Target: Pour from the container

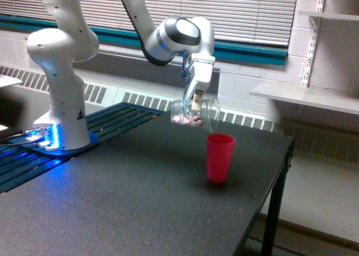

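**benchguy:** Exterior view, so take sides loosely. The gripper (196,103) is clamped on the container (193,112), which hangs right under the fingers, lying nearly on its side. Its long axis runs roughly level, mouth pointing toward the exterior view's right. Small reddish bits sit along its lower wall.

**pourwatch:** And the red cup (220,157)?

**benchguy:** Upright on the table (140,200), below the gripper and off toward the mouth end. The mouth looks like it sits above the cup's rim but a little short of it, clearly apart, nothing touching.

**pourwatch:** So that offset is what the pour hangs on?

**benchguy:** I'd say so. Tip more from there and the bits might land short of the cup's opening.
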`<state>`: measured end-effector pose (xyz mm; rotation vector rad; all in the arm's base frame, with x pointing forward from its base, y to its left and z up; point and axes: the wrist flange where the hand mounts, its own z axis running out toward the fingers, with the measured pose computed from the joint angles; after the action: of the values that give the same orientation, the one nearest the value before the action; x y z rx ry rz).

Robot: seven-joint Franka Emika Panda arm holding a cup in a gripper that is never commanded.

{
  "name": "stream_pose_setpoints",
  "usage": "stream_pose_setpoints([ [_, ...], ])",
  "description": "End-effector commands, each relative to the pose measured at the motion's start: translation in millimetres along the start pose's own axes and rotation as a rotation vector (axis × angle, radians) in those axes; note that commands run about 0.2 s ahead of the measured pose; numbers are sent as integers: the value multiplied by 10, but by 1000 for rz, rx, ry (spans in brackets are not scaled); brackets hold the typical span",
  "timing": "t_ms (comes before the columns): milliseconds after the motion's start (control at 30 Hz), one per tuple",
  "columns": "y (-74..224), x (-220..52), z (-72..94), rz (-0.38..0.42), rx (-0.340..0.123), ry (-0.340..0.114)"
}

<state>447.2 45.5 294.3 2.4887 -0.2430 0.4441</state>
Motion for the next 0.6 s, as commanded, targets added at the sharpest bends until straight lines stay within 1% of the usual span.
stream_pose_setpoints([
  [33, -30, 36, -83, -33, -21, 19],
  [133, -68, 34, -96, -48, -23, 26],
  [333, -81, 20, -54, -55, -35, 16],
  [600, -140, 11, -58, -84, -54, 16],
])
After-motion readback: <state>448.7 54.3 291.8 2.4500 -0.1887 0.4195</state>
